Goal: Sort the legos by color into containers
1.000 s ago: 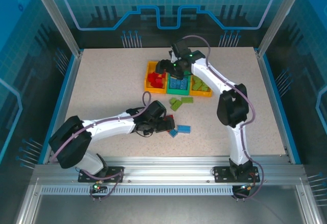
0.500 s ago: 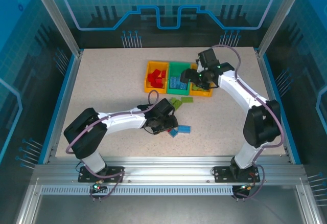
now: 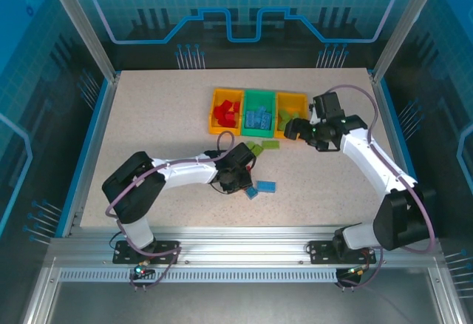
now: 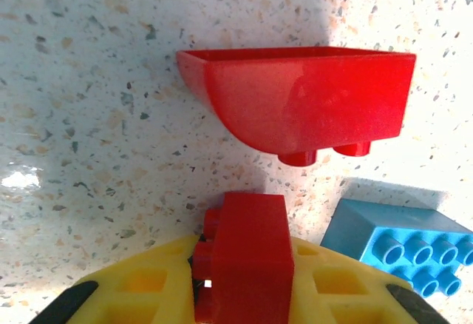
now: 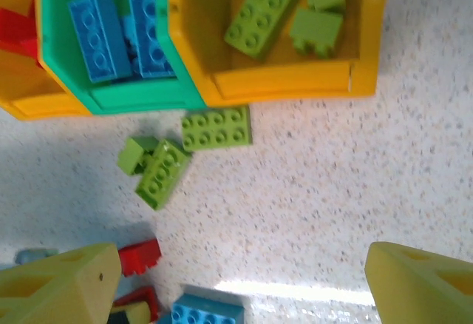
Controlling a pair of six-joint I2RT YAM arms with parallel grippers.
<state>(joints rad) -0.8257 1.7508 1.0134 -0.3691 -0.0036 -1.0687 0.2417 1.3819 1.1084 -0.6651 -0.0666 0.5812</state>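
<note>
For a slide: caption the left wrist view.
Left gripper clamps a red lego near a larger red one and a blue one.

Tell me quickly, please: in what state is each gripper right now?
Left gripper: closed, its fingers holding a red lego.
Right gripper: open, holding nothing.

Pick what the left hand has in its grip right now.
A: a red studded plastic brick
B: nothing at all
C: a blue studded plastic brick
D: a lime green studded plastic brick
A: the left wrist view shows a small red studded plastic brick pinched in the left hand, which is closed on it just above the speckled table.
</note>
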